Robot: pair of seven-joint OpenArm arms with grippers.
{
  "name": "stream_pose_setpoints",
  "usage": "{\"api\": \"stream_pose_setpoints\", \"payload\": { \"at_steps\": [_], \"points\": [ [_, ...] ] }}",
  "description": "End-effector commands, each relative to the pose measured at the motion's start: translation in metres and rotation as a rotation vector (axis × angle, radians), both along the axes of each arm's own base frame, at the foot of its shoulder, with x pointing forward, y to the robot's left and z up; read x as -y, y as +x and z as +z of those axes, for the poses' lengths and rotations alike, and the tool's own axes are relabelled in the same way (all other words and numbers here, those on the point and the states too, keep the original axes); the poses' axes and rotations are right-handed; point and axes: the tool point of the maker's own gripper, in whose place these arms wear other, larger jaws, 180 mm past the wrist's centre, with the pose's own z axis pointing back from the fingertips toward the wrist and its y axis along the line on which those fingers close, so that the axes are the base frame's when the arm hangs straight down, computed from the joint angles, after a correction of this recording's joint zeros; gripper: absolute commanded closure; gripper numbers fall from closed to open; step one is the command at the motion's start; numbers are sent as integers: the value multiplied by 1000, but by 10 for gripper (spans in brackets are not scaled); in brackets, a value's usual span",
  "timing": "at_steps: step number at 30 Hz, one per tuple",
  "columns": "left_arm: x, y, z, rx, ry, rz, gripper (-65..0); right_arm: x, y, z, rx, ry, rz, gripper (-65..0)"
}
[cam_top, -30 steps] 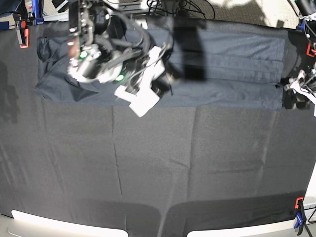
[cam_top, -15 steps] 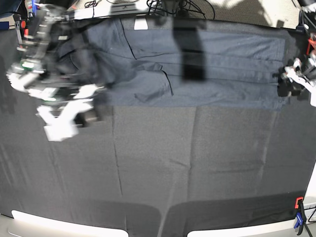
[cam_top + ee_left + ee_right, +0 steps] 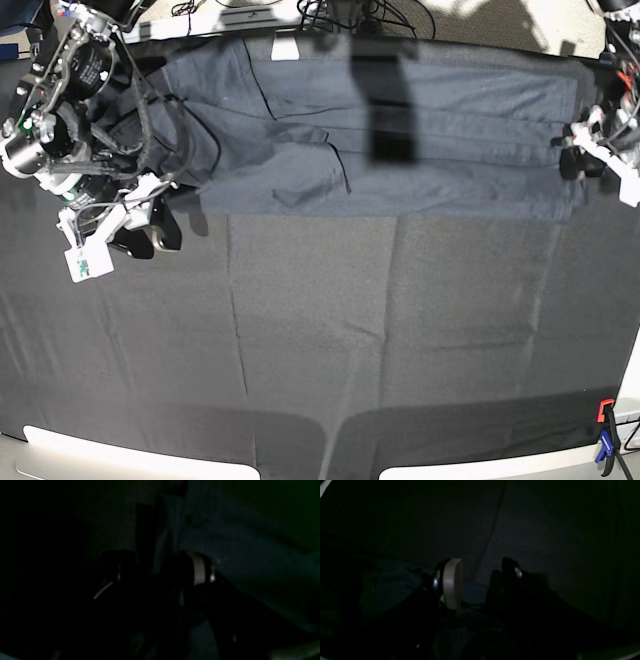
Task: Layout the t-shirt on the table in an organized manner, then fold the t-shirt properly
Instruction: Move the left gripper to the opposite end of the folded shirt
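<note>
Withdrawn to the table's (image 3: 320,340) left edge, right gripper (image 3: 150,232) jaws spread, holding nothing; left gripper (image 3: 578,160) jaws spread at the t-shirt's (image 3: 450,130) hem.

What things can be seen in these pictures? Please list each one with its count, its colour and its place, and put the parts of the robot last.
t-shirt: one, dark charcoal-navy, spread wide along the far side of the table, its near edge straight, one part folded over near the middle.
white tag mark: one, white, at the far edge of the t-shirt.
table: one, covered in matte black creased cloth, fills the base view.
clamp: one seen clearly, red and blue, at a near corner.
cables: several, black, beyond the far edge.
right tool: one, black and white, jaws open, at one end of the t-shirt, holding nothing.
left tool: one, black and white, jaws open, at the other end of the t-shirt.
</note>
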Motion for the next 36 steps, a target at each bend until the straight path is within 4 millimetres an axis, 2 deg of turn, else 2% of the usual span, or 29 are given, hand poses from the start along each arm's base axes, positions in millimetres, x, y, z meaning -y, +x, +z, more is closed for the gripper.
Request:
{"api": "stream_pose_setpoints", "payload": {
  "at_steps": [1,6,17,20,23,24,32,36],
  "points": [
    [0,-2,1,-11,-27,-13,-282,-2,6,16,61,-2,19,-254],
    [23,-7,5,-25,-233,-22,-282,-3,6,17,67,5,21,-254],
    [35,-23,-2,-116,-268,-79,-272,-3,7,18,71,7,21,-254],
    [37,-20,2,-96,-290,-75,-206,-3,7,18,71,7,21,-254],
    [37,-20,1,-98,-288,-76,-11,-3,7,18,71,7,21,-254],
    [36,-20,1,-99,-286,-76,0,-3,7,18,71,7,21,-254],
    [9,2,14,44,-198,22,0,-3,7,19,74,7,20,-254],
    [-11,6,13,57,-71,31,0,-3,10,23,101,17,17,-254]
  ]
}}
